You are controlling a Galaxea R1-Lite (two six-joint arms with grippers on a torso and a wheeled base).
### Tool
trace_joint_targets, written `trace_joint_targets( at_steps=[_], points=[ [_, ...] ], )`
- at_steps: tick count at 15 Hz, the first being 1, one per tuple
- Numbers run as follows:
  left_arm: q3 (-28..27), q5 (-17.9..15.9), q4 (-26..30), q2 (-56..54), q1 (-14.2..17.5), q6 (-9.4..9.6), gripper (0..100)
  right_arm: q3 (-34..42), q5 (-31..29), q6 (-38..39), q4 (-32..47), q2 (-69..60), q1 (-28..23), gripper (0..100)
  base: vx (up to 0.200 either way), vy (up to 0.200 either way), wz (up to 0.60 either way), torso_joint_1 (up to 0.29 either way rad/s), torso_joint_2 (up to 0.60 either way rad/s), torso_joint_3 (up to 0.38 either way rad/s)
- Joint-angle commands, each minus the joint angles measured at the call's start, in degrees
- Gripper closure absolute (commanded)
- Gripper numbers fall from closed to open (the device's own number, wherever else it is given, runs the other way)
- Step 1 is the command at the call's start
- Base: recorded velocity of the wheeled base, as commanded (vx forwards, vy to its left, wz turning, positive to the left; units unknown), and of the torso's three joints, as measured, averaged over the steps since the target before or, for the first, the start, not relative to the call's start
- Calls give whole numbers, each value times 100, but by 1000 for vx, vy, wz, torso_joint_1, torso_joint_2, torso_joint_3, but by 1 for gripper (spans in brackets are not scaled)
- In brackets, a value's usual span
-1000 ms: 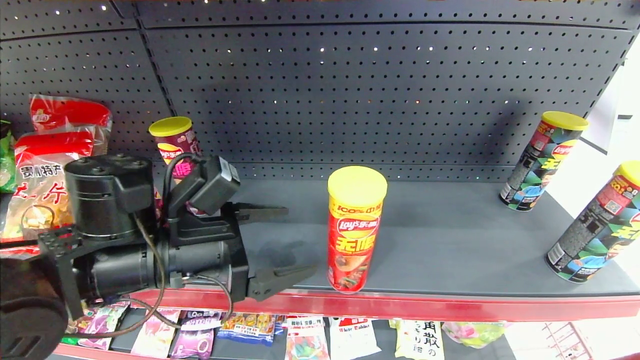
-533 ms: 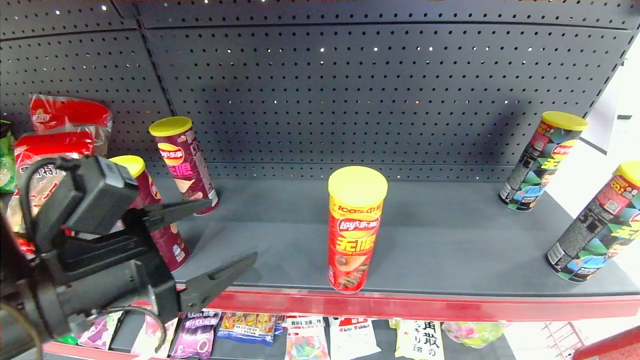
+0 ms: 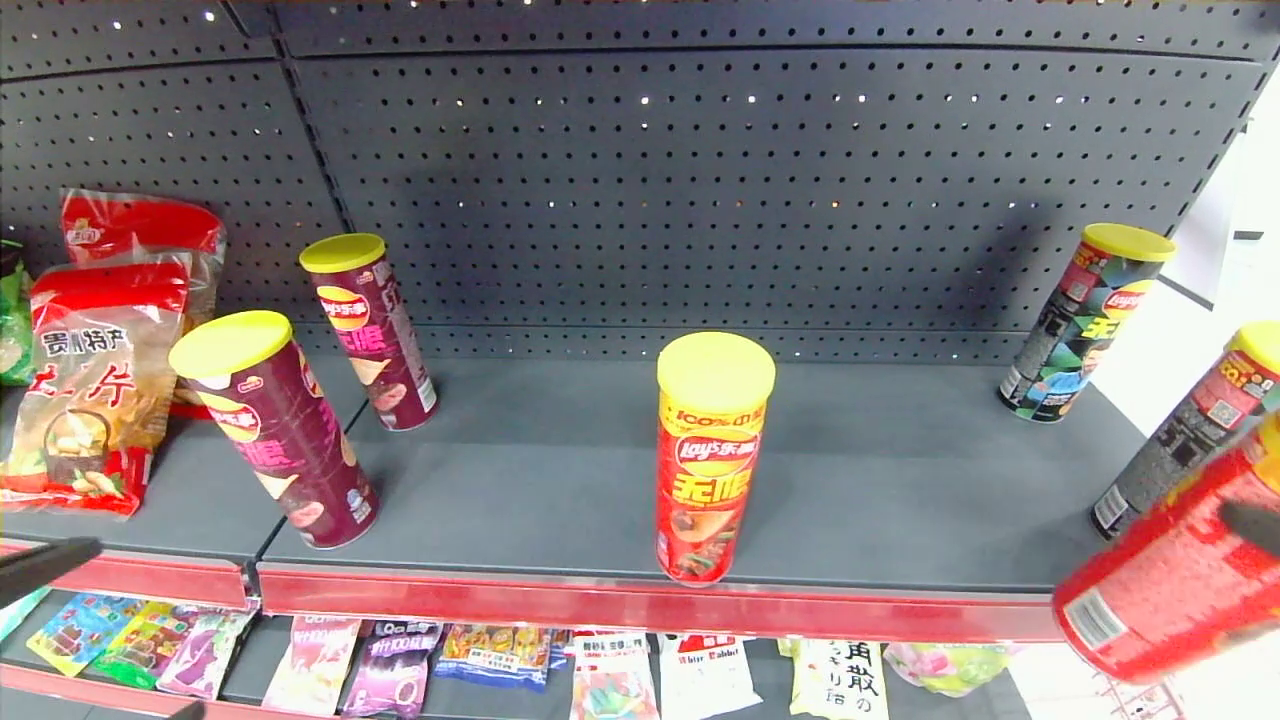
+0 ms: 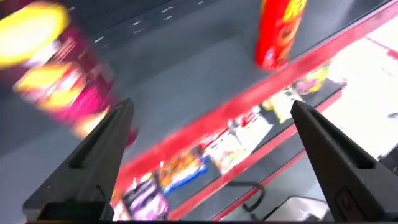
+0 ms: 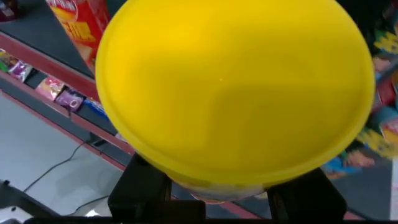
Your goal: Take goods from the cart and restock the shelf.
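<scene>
While the right gripper [image 5: 221, 198] presses its two fingers against the sides of a can, the left gripper [image 4: 211, 109] hangs with its fingers spread wide and nothing between them. The held can [image 3: 1165, 580] is red and lies tilted in the air at the robot's right. It is in front of the red edge [image 3: 650, 605] of the shelf [image 3: 880, 480] and touches no board. Its yellow lid [image 5: 230, 87] faces the right wrist camera. One dark finger [image 3: 1250, 525] crosses the can's upper side.

On the shelf a red can [image 3: 712, 470] stands upright near the front edge, about in the middle. At the left stand two purple cans, well apart from the red one. The front purple can [image 3: 280, 430] is close to the edge, and the back purple can [image 3: 370, 330] is near the perforated back panel [image 3: 700, 200]. At the right stand two black cans. The far black can [image 3: 1085, 320] is by the panel, and the near black can [image 3: 1170, 470] is partly hidden behind the held can. Beside the purple cans, at the far left, snack bags [image 3: 90, 400] lean on the next board.

One finger [image 3: 45, 565] of the left gripper shows low at the left, before the edge under the bags. Small packets [image 3: 620, 680] lie in a row on the lower shelf.
</scene>
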Motion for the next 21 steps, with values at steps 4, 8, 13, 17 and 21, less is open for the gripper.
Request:
trace_joint_targets(
  at_steps=[4, 8, 13, 17, 21],
  points=[
    [35, 472, 1052, -1747, 13, -23, 0, -1538, 224, 3, -1497, 3381, 605, 100, 0, 0, 0, 0, 0, 0],
    [149, 490, 1167, -1887, 13, -14, 0, -2769, 277, 3, -1515, 4673, 763, 100, 0, 0, 0, 0, 0, 0],
    [149, 578, 1193, -1878, 48, -14, 0, -3375, 277, 3, -1541, 5394, 966, 100, 0, 0, 0, 0, 0, 0],
    [175, 595, 1193, -1887, 57, -14, 0, -3814, 277, 11, -1541, 5868, 1080, 100, 0, 0, 0, 0, 0, 0],
    [219, 604, 1193, -1887, 57, -5, 0, -4008, 277, 134, -1550, 6106, 1370, 100, 0, 0, 0, 0, 0, 0]
  ],
)
